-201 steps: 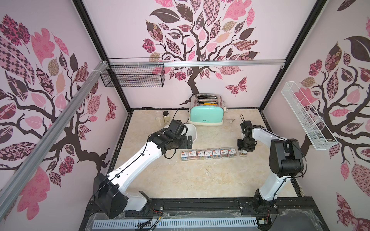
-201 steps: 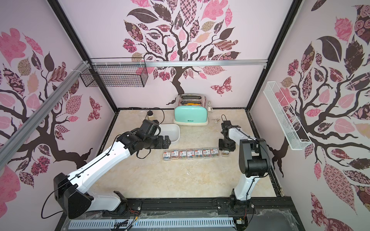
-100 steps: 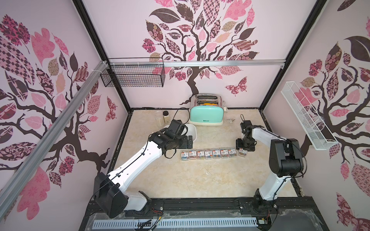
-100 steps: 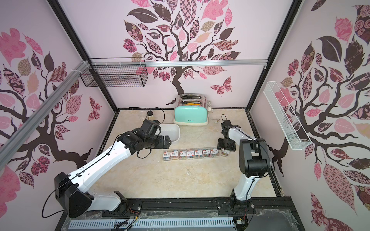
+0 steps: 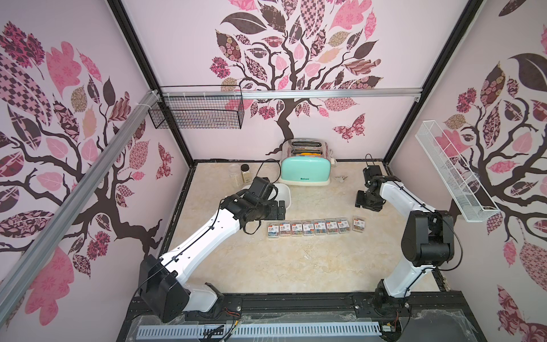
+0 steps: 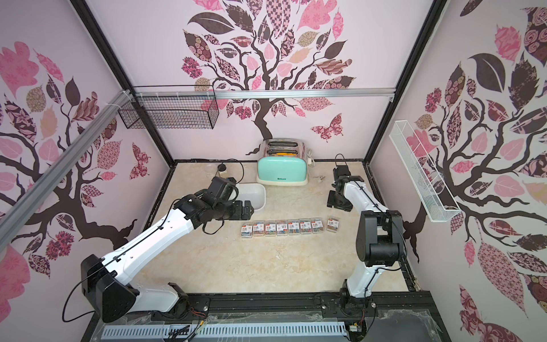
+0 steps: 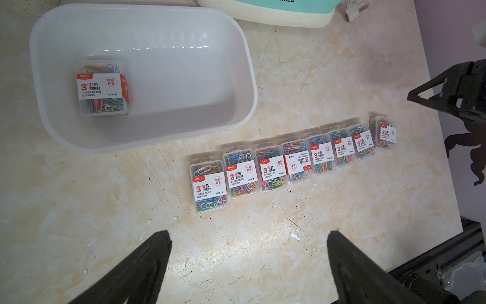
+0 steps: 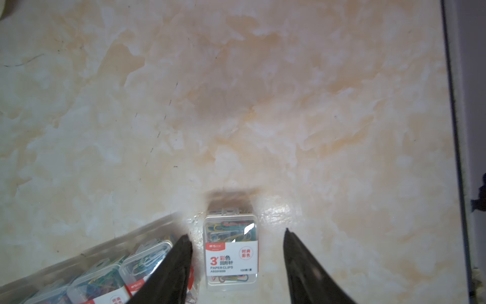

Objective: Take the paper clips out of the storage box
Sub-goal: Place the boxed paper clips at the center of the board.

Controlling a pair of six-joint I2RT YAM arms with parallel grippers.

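Right fingers (image 8: 178, 263) now off end paper clips (image 8: 231, 252); another in storage box (image 7: 184, 92)

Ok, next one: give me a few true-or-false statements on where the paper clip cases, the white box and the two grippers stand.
1. The storage box is empty. False: one case of paper clips lies inside it.
2. Eight cases lie on the table outside the box. True.
3. The left gripper holds a case. False: its jaws stand open and empty.
4. The end case nearest the right gripper sits apart from the other seven, which form a tight row. True.
5. The right gripper is clamped on the end case. False: its jaws stand apart, with a gap on each side of the case.
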